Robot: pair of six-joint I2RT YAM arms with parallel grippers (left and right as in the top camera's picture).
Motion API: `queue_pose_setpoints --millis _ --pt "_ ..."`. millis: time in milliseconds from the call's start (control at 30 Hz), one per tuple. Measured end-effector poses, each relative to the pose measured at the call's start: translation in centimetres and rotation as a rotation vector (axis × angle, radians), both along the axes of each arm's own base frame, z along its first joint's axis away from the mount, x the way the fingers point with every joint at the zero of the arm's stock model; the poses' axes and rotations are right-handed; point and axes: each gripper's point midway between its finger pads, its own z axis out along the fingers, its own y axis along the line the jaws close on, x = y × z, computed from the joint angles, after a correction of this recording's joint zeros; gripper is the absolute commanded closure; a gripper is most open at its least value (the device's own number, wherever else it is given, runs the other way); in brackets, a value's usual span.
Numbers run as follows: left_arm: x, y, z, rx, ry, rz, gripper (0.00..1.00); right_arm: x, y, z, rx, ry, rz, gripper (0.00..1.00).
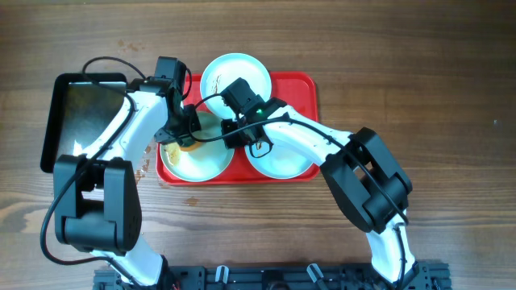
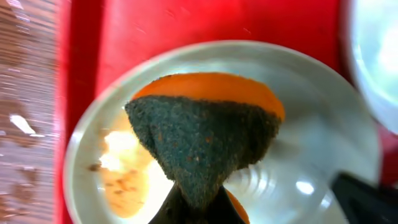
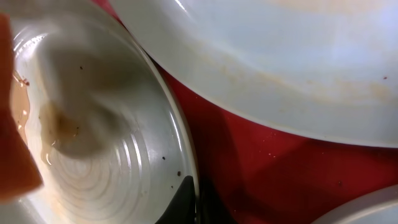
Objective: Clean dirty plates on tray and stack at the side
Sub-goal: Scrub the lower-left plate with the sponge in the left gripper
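Note:
Three pale plates lie on the red tray (image 1: 302, 89): one at the back (image 1: 235, 74), one front left (image 1: 197, 161), one front right (image 1: 282, 159). My left gripper (image 1: 187, 135) is shut on an orange sponge with a dark green scouring face (image 2: 202, 134), held over the front-left plate (image 2: 323, 143), which has an orange-brown smear (image 2: 121, 174). My right gripper (image 1: 232, 133) is shut on that plate's right rim (image 3: 183, 155); one black finger (image 3: 185, 199) lies inside the rim. The sponge's orange edge shows at the left of the right wrist view (image 3: 12, 143).
A smaller black pan (image 1: 81, 117) sits left of the tray. Brown crumbs and smears lie on the wooden table (image 1: 145, 165) between pan and tray. The back plate (image 3: 280, 56) and front-right plate (image 3: 367, 211) lie close to the held rim.

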Motion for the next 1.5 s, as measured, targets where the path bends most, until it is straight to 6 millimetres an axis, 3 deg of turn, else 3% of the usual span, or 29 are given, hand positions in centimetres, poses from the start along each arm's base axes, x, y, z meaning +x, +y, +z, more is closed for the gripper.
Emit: queue_pose_setpoints --millis 133,333,433,567,733,933,1200,1333,1500 --pt "-0.6 -1.1 -0.4 -0.068 0.022 0.004 0.96 0.0 0.0 0.0 0.003 0.004 0.0 0.96" --pt "-2.9 -1.3 -3.0 -0.09 0.067 0.012 0.96 0.0 0.0 0.0 0.003 0.004 0.0 0.96" --pt "-2.9 -1.2 -3.4 -0.092 0.047 0.015 0.96 0.0 -0.1 0.0 0.002 0.006 -0.001 0.96" --pt "-3.0 -0.5 -3.5 -0.043 0.027 0.017 0.96 0.0 -0.1 0.0 0.003 0.008 -0.001 0.96" --pt "-2.9 2.3 -3.4 0.136 0.005 0.062 0.96 -0.3 0.3 0.1 0.016 0.012 0.014 0.96" --pt "-2.6 6.2 -3.0 0.366 -0.033 0.1 0.96 -0.3 0.4 0.2 0.019 0.013 0.015 0.96" --pt "-1.6 7.3 -1.1 0.453 -0.049 0.101 0.96 -0.4 0.6 0.4 0.032 0.019 0.021 0.96" --pt "-0.5 6.7 0.1 0.418 -0.085 0.11 0.96 -0.1 0.6 0.7 0.027 0.015 0.022 0.96" --pt "-0.3 3.7 2.0 0.226 -0.135 0.107 0.96 0.8 0.5 2.6 -0.003 -0.005 0.036 0.96"
